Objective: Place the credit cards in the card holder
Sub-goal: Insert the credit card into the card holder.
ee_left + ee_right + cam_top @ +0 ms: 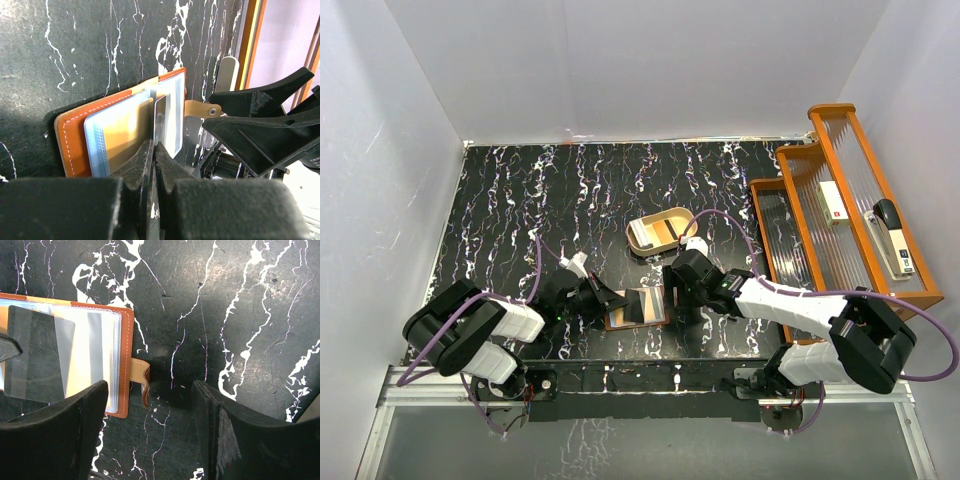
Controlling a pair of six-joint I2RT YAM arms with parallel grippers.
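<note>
Wallet [655,303] open flat on tabletop [520,200] near its near edge, about midway along, strap [140,380] poking from right side. Left gripper [154,150] clamped on card [40,355]; card tilted over wallet's clear pockets, whether its edge is inside one cannot tell. Right gripper [150,430] just beside strap side, fingers apart, strap between, bare tabletop below. Tan tray [632,238] behind wallet, apart. Orange rack [833,109] along right edge holds stapler [892,235] and white box [833,200].

Orange-brown card holder [70,140] lined grey-blue, grey credit card [37,355], black white-veined table [240,300]
</note>
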